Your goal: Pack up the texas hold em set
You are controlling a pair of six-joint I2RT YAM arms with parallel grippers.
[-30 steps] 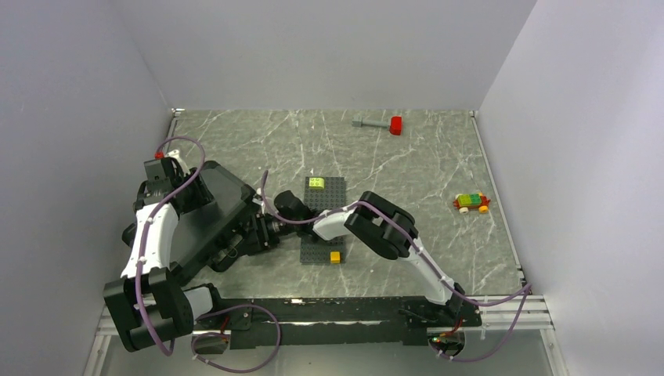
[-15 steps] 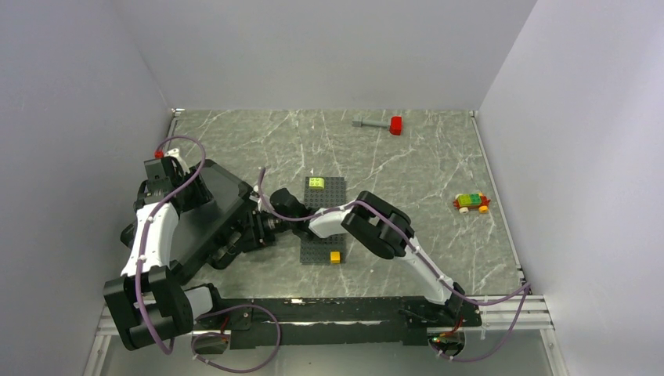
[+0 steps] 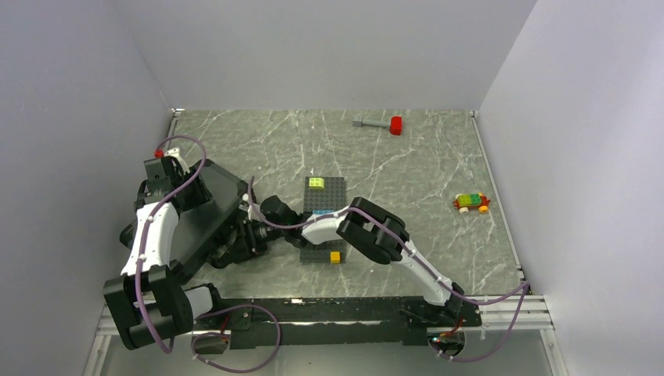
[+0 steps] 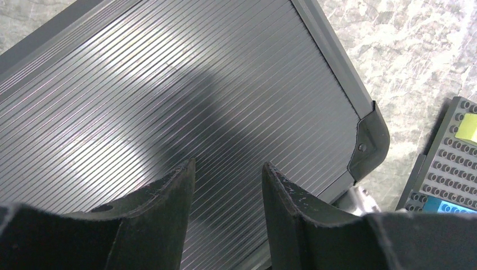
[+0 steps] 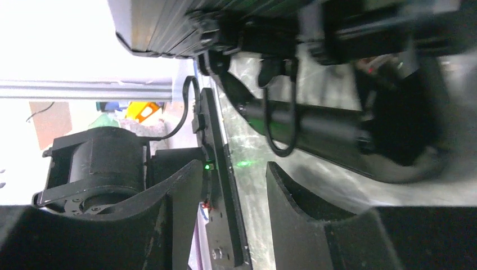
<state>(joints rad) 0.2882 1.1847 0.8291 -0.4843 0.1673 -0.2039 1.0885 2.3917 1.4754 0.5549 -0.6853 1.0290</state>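
Observation:
The black case [image 3: 211, 205] lies at the table's left, its ribbed lid [image 4: 169, 84] turned up. The card packs and buttons are out of view. My left gripper [image 3: 186, 194] hovers just over the lid with its jaws apart and nothing between them; it also shows in the left wrist view [image 4: 228, 169]. My right gripper [image 3: 239, 237] is at the case's near-right edge, its jaws partly closed. In the right wrist view the gripper [image 5: 233, 169] points along the table below the case's edge [image 5: 163, 25], with a black bar [image 5: 306, 125], seemingly the handle, just ahead.
A dark grey baseplate [image 3: 323, 219] with a yellow-green brick [image 3: 315, 182] and a yellow brick [image 3: 335, 257] lies right of the case, under my right forearm. A red-headed hammer [image 3: 381, 123] lies at the back. A small brick car [image 3: 471, 203] sits at the right.
My right gripper has moved a little along the case's near-right edge. The left arm and the case have hardly moved.

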